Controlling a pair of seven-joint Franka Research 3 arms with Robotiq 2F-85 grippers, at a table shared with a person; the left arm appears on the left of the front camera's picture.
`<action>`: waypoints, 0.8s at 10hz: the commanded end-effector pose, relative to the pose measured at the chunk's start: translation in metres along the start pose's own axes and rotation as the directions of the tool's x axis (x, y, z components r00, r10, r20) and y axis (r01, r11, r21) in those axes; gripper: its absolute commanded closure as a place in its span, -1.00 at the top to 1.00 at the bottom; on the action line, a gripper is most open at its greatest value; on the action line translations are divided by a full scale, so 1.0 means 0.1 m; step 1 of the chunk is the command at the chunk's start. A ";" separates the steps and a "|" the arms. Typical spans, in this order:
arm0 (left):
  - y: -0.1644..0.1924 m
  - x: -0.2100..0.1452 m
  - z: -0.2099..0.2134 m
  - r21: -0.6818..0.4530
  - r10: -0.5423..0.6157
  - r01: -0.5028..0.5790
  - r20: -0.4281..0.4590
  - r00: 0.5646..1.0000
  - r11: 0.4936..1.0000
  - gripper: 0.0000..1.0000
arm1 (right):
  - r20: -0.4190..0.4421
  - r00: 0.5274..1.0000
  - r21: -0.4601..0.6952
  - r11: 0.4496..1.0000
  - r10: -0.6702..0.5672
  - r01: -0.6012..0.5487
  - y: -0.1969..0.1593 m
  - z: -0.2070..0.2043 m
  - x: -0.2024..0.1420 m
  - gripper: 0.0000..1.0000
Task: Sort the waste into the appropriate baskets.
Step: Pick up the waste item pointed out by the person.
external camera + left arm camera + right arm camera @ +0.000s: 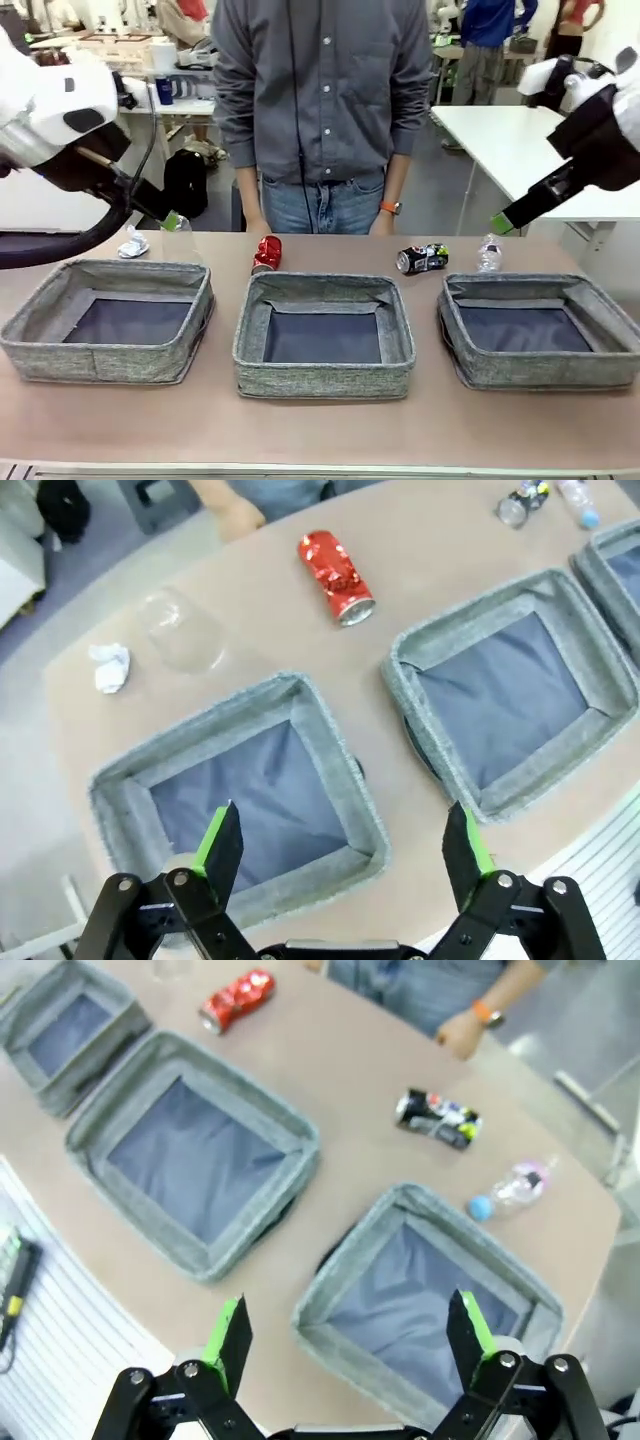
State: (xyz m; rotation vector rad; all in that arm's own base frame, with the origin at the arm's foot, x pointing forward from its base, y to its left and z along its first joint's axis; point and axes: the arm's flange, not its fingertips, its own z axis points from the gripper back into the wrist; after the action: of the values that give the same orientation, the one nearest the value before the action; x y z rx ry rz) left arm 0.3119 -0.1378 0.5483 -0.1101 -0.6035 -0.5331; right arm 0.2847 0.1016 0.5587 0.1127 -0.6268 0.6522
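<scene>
Waste: red can (267, 254), crushed dark can (422, 258), bottle (489, 254), paper ball (133, 243) and clear cup (185, 632) lie in a row on the surface (320, 430), beyond the baskets' far rims.
Baskets: left basket (110, 268), middle basket (320, 282) and right basket (540, 285) hold nothing.
Left fingers (218, 842): spread wide and holding nothing, above the left basket; cup and paper ball lie just past its far rim.
Right fingers (470, 1330): spread wide and holding nothing, above the right basket; bottle and dark can lie just past it.
Red can: long axis points roughly front to back; probably nearer the left arm.
</scene>
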 end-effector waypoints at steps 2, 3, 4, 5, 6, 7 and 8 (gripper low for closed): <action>0.22 -0.01 -0.10 -0.487 0.086 -0.091 -0.033 0.996 0.869 1.00 | -0.093 0.960 0.397 0.874 -0.264 0.279 -0.16 -0.17 0.13 1.00; 0.45 -0.10 -0.13 -0.630 0.127 -0.152 -0.084 0.988 0.762 1.00 | -0.217 0.906 0.565 0.710 -0.365 0.421 -0.35 -0.14 0.06 1.00; 0.68 -0.22 -0.16 -0.714 0.189 -0.223 -0.129 0.974 0.663 1.00 | -0.283 0.839 0.661 0.539 -0.465 0.522 -0.58 -0.18 -0.06 1.00; 0.91 -0.37 -0.19 -0.786 0.289 -0.286 -0.142 0.947 0.548 1.00 | -0.324 0.774 0.775 0.317 -0.543 0.547 -0.83 -0.25 -0.25 1.00; 1.03 -0.47 -0.22 -0.816 0.358 -0.307 -0.134 0.924 0.489 1.00 | -0.335 0.751 0.823 0.212 -0.570 0.527 -0.96 -0.32 -0.36 1.00; 1.11 -0.56 -0.28 -0.807 0.412 -0.343 -0.138 0.901 0.480 1.00 | -0.329 0.751 0.846 0.174 -0.572 0.504 -1.02 -0.40 -0.42 1.00; 1.16 -0.64 -0.29 -0.822 0.442 -0.338 -0.120 0.889 0.458 1.00 | -0.321 0.758 0.858 0.165 -0.567 0.486 -1.05 -0.47 -0.44 1.00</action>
State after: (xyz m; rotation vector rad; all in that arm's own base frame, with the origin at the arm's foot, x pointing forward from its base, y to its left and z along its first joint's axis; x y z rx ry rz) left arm 0.3371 -0.0086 0.5002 -1.2104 -0.3489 -0.3576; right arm 0.3282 0.0001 0.5142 1.3164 -0.2110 0.3025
